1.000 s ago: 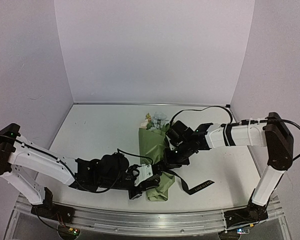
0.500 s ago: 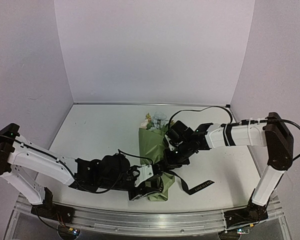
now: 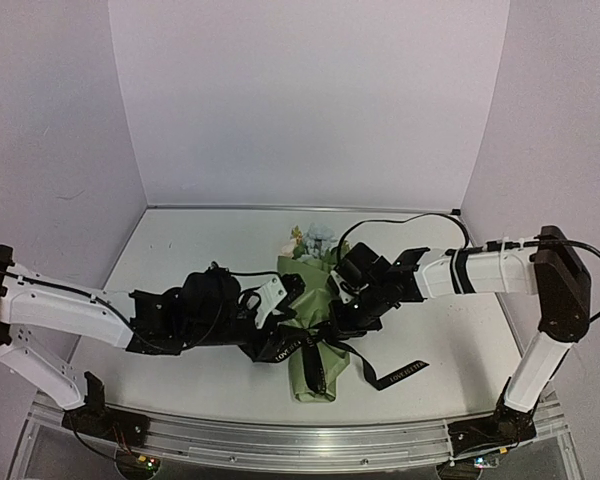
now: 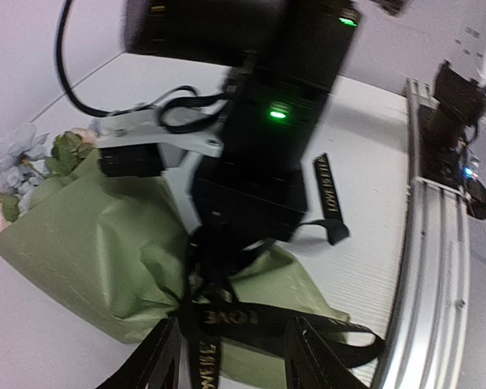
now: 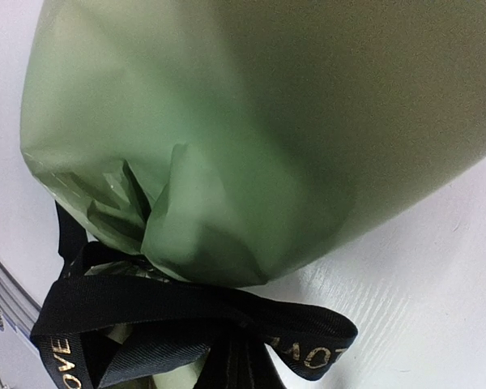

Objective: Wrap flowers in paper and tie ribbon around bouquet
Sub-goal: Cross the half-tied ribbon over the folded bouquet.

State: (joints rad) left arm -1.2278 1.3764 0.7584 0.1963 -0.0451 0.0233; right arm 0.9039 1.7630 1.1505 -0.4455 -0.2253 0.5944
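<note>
Ribbon knotted round bouquet, left gripper half open astride it, right gripper pinching ribbon, fingertips hidden

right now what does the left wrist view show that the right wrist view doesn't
Only the left wrist view: the blooms poking out of the wide end, the right gripper down at the tie, a loose ribbon tail on the table, and the metal rail.
Only the right wrist view: a close look at the crumpled folds where the paper is gathered.
Both: the olive paper cinched by the black lettered ribbon.
</note>
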